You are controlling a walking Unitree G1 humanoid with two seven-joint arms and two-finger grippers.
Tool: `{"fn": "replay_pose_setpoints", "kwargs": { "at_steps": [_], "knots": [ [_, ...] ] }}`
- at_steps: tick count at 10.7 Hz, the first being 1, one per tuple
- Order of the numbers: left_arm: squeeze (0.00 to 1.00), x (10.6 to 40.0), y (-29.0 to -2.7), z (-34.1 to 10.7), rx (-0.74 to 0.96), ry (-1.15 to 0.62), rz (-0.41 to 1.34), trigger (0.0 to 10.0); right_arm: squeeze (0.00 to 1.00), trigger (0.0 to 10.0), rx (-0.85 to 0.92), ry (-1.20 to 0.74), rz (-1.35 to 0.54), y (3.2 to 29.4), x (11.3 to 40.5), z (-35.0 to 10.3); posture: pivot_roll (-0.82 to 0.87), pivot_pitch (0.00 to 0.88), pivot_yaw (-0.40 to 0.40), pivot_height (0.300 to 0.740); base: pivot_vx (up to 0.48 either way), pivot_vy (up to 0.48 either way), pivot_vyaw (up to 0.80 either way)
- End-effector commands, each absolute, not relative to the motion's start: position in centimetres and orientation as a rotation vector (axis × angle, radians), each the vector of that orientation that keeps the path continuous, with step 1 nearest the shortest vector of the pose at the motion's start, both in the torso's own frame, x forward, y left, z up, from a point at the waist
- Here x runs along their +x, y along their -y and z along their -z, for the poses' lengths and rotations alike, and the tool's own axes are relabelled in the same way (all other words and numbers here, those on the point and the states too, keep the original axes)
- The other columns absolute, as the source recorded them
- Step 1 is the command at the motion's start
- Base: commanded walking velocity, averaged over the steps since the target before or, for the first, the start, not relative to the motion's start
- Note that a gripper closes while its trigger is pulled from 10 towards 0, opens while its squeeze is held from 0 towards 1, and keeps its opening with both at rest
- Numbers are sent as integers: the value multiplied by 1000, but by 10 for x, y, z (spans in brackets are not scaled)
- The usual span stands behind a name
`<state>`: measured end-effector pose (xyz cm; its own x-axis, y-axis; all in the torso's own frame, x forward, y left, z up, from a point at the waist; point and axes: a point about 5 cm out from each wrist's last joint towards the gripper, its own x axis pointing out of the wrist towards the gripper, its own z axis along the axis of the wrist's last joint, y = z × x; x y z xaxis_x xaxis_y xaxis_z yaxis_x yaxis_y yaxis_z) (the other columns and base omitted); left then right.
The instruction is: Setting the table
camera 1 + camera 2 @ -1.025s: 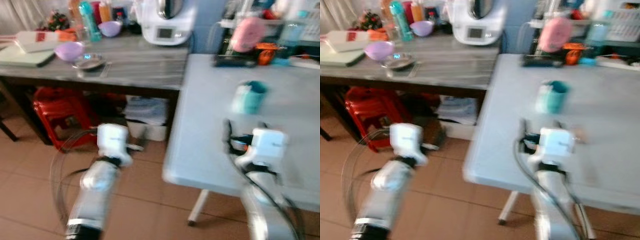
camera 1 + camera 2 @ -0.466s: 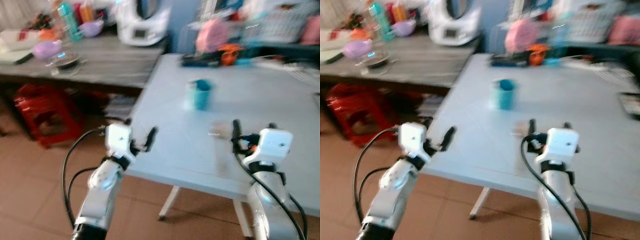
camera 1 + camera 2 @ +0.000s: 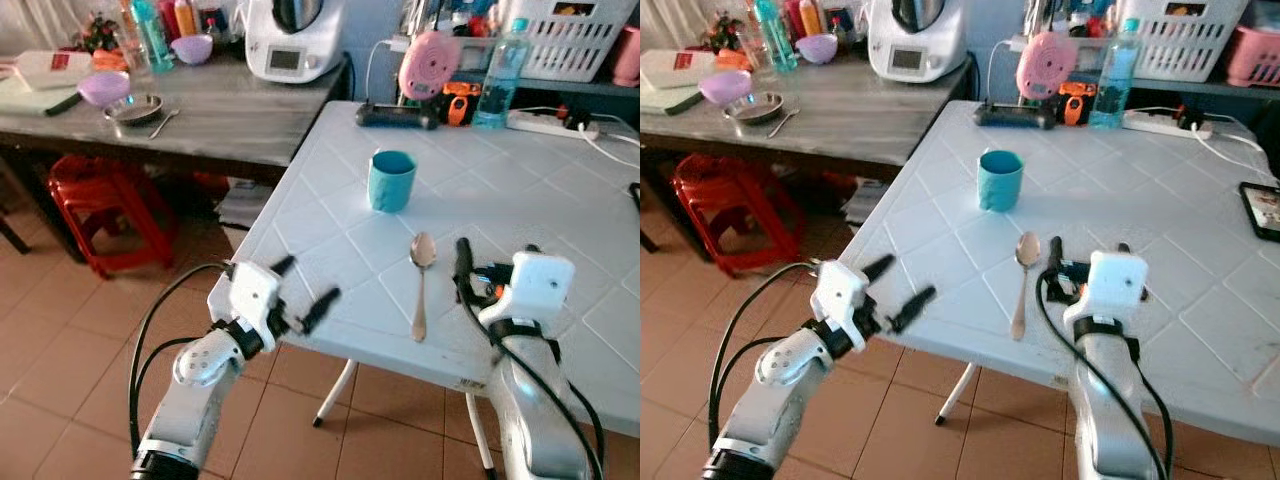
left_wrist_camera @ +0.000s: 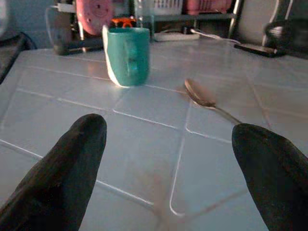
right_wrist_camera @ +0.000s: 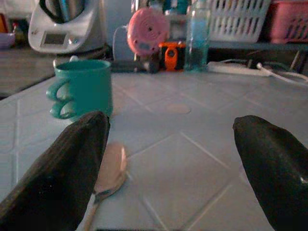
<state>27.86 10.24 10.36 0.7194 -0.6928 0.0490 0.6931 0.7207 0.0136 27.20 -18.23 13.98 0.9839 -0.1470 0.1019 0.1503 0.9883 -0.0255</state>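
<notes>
A teal mug [image 3: 391, 180] stands upright on the white tiled table [image 3: 560, 200]. A metal spoon [image 3: 420, 281] lies in front of it, bowl end toward the mug. My left gripper [image 3: 305, 287] is open and empty at the table's near left edge, left of the spoon. In the left wrist view the mug [image 4: 127, 55] and spoon [image 4: 207, 101] lie ahead of its fingers. My right gripper [image 3: 495, 262] is open and empty, just right of the spoon. In the right wrist view the spoon's bowl [image 5: 109, 166] sits beside one finger, with the mug [image 5: 84, 89] beyond.
A wooden side table [image 3: 230, 115] at the left holds a purple bowl [image 3: 104, 87], a metal dish [image 3: 134, 105], bottles and a white appliance [image 3: 292, 38]. A red stool [image 3: 100, 205] stands under it. A water bottle [image 3: 498, 75], power strip [image 3: 535, 119] and phone [image 3: 1263, 208] sit farther back.
The view has swung right and sharpened, so the white table now lies straight ahead. My left arm has come up to the table's edge with its fingers spread.
</notes>
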Motion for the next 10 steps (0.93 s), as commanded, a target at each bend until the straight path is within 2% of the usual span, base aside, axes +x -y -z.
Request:
{"fn": "replay_pose_setpoints", "kwargs": {
  "at_steps": [1, 3, 6, 10],
  "knots": [
    [0, 279, -102, -105, 31, 49, 811, 10000, 0, 10000, -19, 39, 131, 183, 279, -134, 12, 33, 44, 740, 0, 0, 0],
    [0, 273, -100, -103, 48, 41, 878, 10000, 0, 10000, -55, -78, 96, 180, 292, -122, 13, 36, 44, 740, 0, 0, 0],
    [0, 270, -99, -101, 28, 28, 909, 10000, 0, 10000, 0, -140, 36, 162, 309, -116, 20, 42, 46, 740, 0, 0, 0],
    [0, 269, -98, -101, 23, 27, 925, 10000, 0, 10000, 3, -270, -12, 147, 312, -99, 21, 44, 42, 740, 0, 0, 0]
  ]
}}
